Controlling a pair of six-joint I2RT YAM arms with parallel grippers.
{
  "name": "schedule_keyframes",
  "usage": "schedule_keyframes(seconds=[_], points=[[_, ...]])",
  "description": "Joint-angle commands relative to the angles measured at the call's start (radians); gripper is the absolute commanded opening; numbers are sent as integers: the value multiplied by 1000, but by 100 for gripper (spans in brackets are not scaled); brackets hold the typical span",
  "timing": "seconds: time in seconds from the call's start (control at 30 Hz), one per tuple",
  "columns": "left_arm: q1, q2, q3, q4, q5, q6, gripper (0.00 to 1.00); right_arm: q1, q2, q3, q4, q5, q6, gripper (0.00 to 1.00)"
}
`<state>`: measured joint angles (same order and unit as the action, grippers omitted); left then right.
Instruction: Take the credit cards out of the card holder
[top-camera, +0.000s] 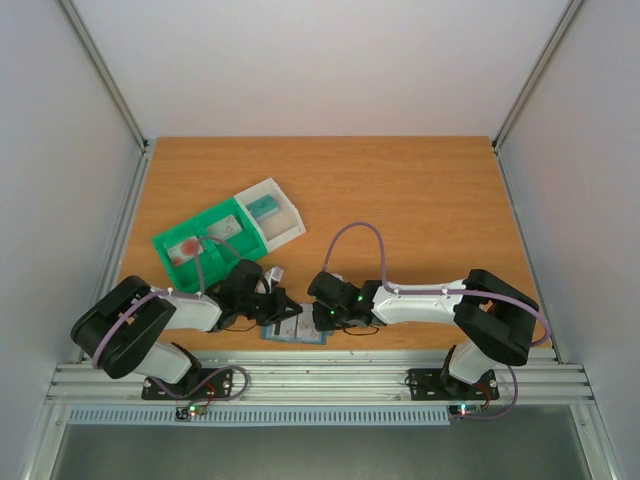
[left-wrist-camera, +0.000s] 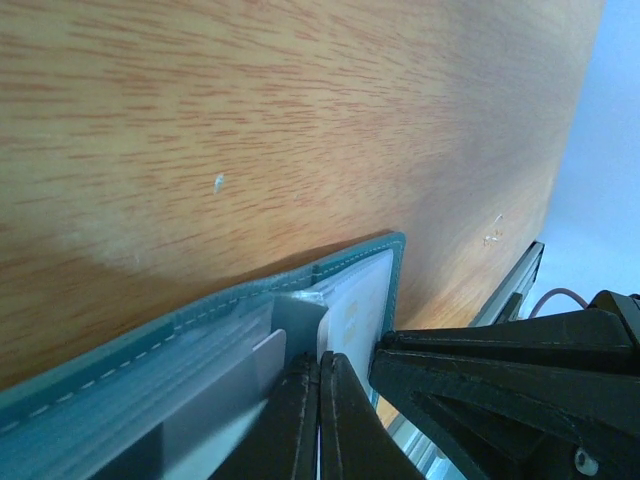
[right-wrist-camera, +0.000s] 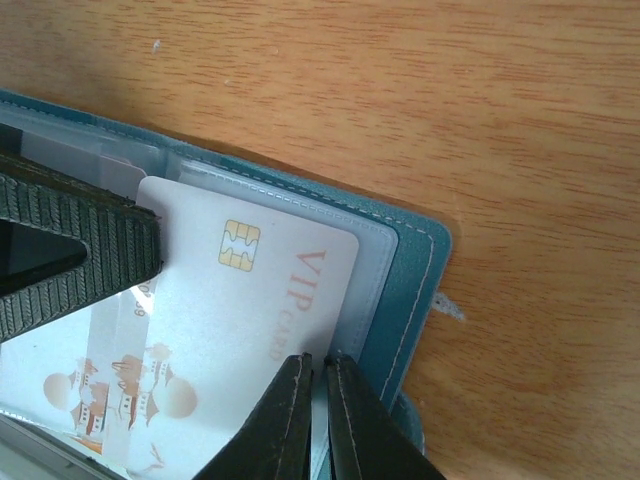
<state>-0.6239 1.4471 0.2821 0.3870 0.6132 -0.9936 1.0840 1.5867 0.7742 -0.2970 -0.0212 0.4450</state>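
Card holder (top-camera: 298, 334) open flat at table's (top-camera: 400, 200) 6 o'clock edge. Left gripper (left-wrist-camera: 318, 365) clamped thin on credit card (right-wrist-camera: 260, 290) corner, likely to slide it out. Right gripper (right-wrist-camera: 319, 365) near-shut at card's 5 o'clock edge, probably anchoring. Card or sleeve, can't tell.

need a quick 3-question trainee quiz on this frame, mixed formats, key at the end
1. True or false: the card holder lies open near the front edge of the table.
2. In the right wrist view, the credit card with the chip is: A) lying on the open holder, B) on bare wood beside it, C) held up in the air.
3. Fill in: the jaws of the left gripper and the right gripper are both ___.
Key: 1 true; 2 A; 3 shut.
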Motion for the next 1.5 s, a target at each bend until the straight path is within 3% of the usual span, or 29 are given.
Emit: schedule_keyframes(seconds=[0.0, 0.5, 1.1, 1.47], points=[[-7, -9, -16, 20, -26, 9, 0, 2, 13, -24, -23, 46, 7, 7], [-7, -121, 12, -140, -67, 54, 0, -7, 0, -29, -45, 77, 9, 7], [-5, -475, 39, -497, -263, 92, 0, -9, -39, -13, -30, 34, -9, 8], [-5, -685, 42, -544, -259, 41, 0, -9, -294, -70, 48, -75, -1, 24]])
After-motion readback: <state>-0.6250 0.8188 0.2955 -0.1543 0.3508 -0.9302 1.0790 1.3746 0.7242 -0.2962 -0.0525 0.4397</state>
